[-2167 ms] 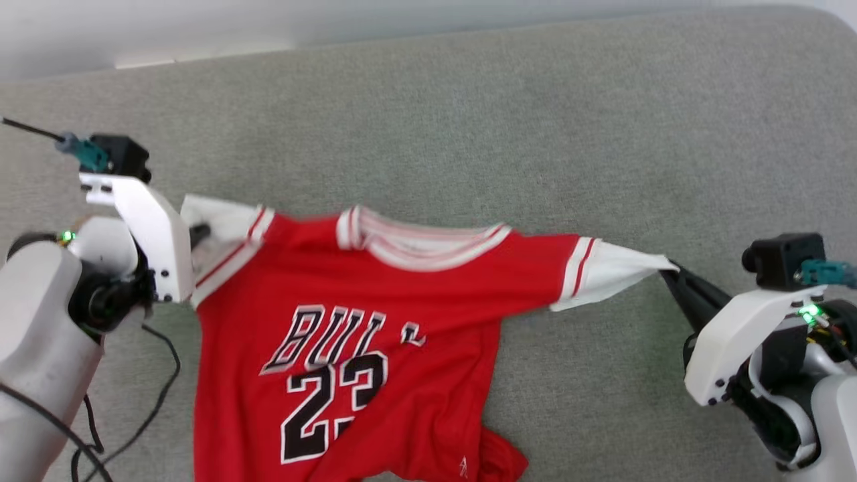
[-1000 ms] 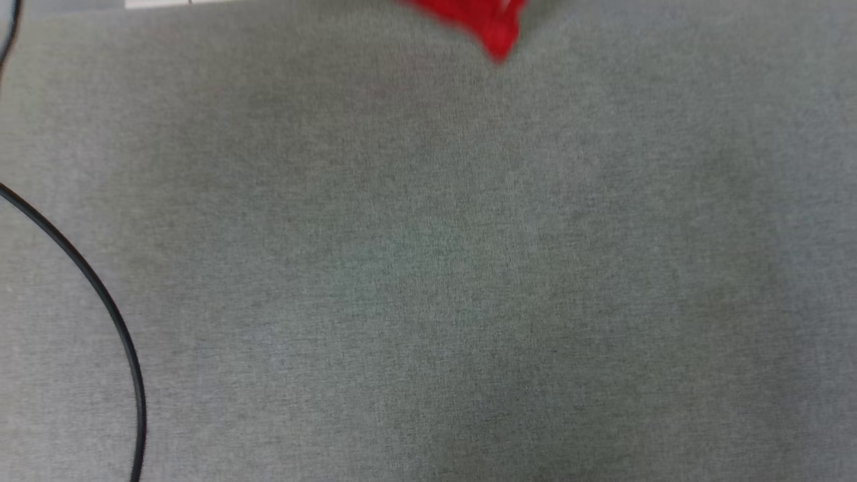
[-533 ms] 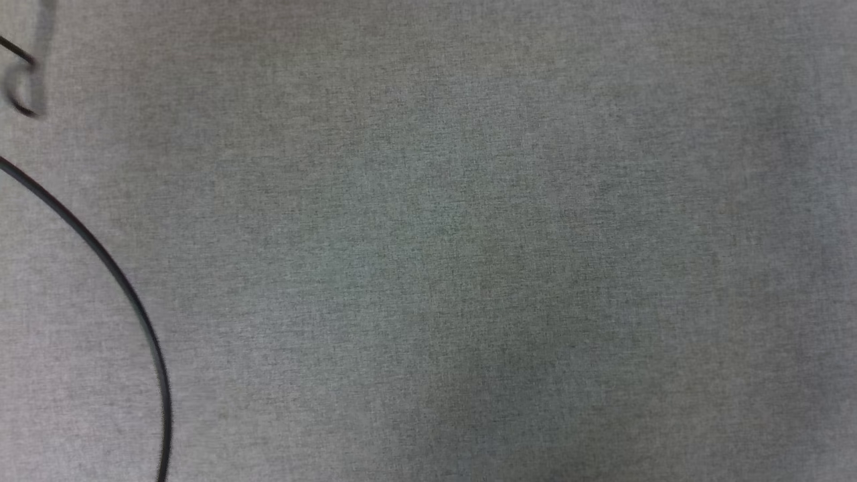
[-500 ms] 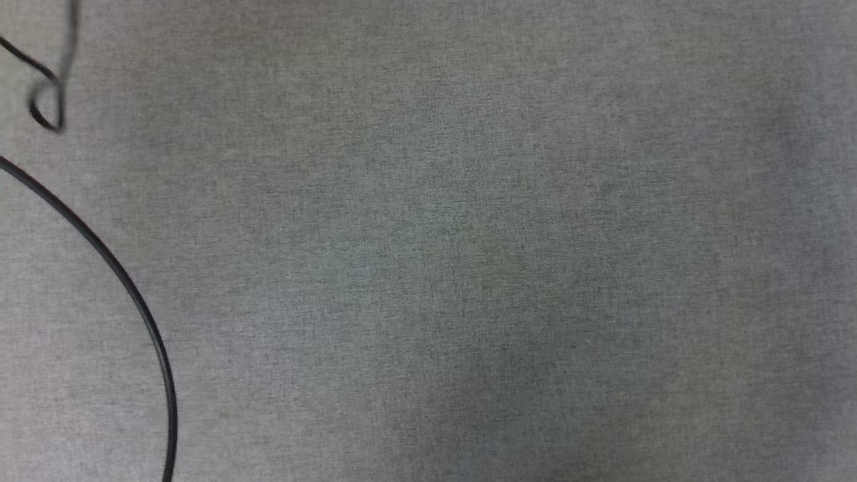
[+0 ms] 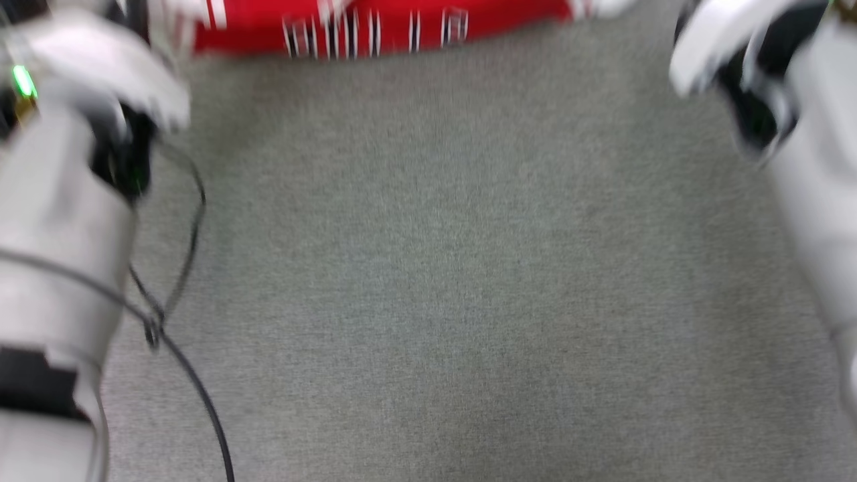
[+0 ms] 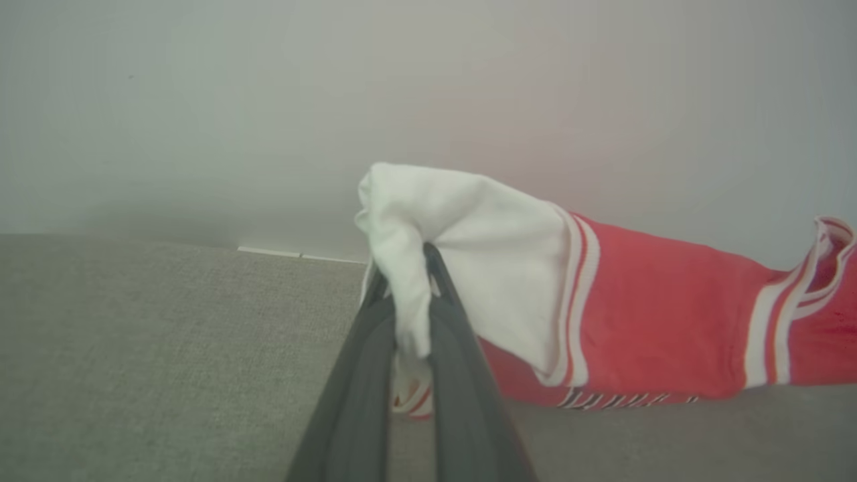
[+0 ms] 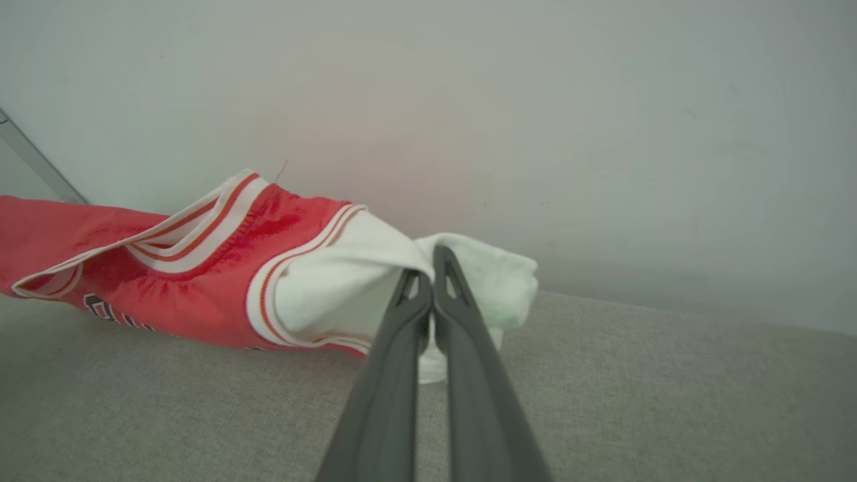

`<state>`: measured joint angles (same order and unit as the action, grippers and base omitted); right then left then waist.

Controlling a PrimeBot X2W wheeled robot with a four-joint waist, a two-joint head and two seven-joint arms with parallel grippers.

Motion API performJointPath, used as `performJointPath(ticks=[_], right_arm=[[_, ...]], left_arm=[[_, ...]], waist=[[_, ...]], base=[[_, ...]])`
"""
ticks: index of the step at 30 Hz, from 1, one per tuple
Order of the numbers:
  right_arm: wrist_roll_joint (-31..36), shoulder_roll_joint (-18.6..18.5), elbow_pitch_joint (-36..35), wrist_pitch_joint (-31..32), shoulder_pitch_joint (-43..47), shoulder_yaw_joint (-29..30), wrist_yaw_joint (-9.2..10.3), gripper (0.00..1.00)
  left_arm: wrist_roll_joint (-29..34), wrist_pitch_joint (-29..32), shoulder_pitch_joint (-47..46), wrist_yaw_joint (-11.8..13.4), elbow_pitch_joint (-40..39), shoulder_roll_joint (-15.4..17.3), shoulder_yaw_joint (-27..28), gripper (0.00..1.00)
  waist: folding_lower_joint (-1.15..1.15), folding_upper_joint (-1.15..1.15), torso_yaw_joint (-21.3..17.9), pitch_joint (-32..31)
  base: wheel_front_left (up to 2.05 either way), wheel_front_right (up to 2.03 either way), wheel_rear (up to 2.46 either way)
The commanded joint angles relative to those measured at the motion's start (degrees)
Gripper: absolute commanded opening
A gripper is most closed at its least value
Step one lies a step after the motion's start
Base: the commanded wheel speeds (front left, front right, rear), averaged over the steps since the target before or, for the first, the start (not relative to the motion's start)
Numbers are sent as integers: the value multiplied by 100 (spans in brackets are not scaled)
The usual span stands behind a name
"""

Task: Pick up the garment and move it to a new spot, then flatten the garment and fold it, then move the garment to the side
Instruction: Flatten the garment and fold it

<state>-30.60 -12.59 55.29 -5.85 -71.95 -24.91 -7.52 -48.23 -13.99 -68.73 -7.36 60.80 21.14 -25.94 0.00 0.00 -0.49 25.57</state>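
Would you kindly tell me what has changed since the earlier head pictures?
Mainly the camera moved: the head view dipped over the grey surface, and the garment now shows blurred at its top edge. Unchanged: the left pincer and right pincer stay shut on the white sleeves, as before.

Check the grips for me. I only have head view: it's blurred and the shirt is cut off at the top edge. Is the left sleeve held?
Observer: Yes. In the left wrist view the left gripper is shut on a white sleeve of the garment.
Operator: Right side?
Observer: In the right wrist view the right gripper is shut on the other white sleeve.
Operator: Shirt airborne?
Observer: Not fully. Both sleeves are raised, but the red body seems to sag onto the grey surface.
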Motion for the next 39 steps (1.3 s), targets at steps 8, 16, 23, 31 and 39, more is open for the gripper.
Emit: performJointPath(ticks=[8,16,23,31,39], right_arm=[[-597,-344,-602,-269,2099,-368,6,0],[-728,-636,-1822,-150,4542,-122,6,0],[-363,-545,-3188,500,6381,831,7,0],[600,375,-5461,2346,8755,2336,7,0],[1009,861,-6953,3664,9501,2663,5,100]], left_arm=[[50,-127,2035,3,-731,239,130,0],[179,-131,4802,820,-2853,497,707,0],[29,153,6599,1723,-4671,742,870,0],[23,703,7900,2580,-6486,1183,982,0],[126,932,8261,2890,-7264,1221,810,0]], waist=[[0,0,33,-1083],[0,0,27,-1795],[0,0,90,-2090],[0,0,302,-2148],[0,0,391,-1988]], base=[[0,0,0],[0,0,0],[0,0,0],[0,0,0],[0,0,0]])
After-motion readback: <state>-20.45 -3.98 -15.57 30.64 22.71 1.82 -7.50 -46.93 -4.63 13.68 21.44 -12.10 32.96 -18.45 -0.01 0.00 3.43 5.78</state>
